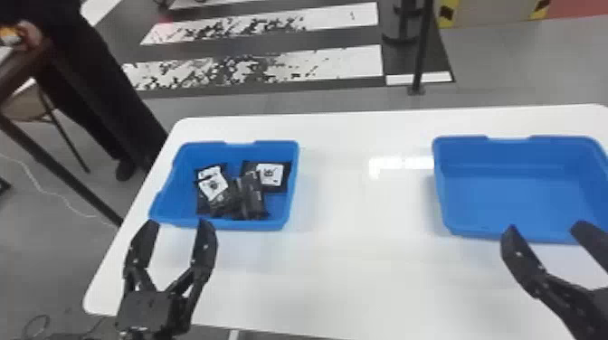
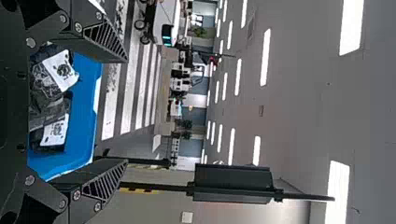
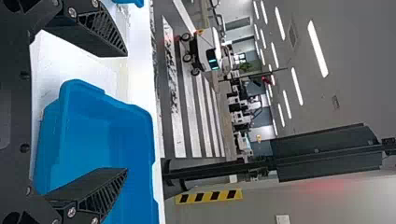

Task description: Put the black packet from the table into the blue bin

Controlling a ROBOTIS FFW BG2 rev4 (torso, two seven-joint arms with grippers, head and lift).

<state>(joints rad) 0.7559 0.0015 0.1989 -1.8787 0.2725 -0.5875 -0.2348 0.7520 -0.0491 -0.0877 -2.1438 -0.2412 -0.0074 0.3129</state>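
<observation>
While the left gripper (image 1: 180,221) points forward by the near rim of the left blue bin (image 1: 289,212), its two fingers spread and gripping nothing, the right gripper (image 1: 545,224) slants in before the right blue bin (image 1: 520,190), its fingers wide apart and empty too. Black packets (image 1: 253,194) with white labels lie overlapping in the left blue bin. Both bins sit well apart on a glossy white table (image 1: 353,271). Beyond it I see scuffed floor stripes (image 1: 339,61), a dark post (image 1: 420,59) and ceiling lights (image 2: 265,56).
</observation>
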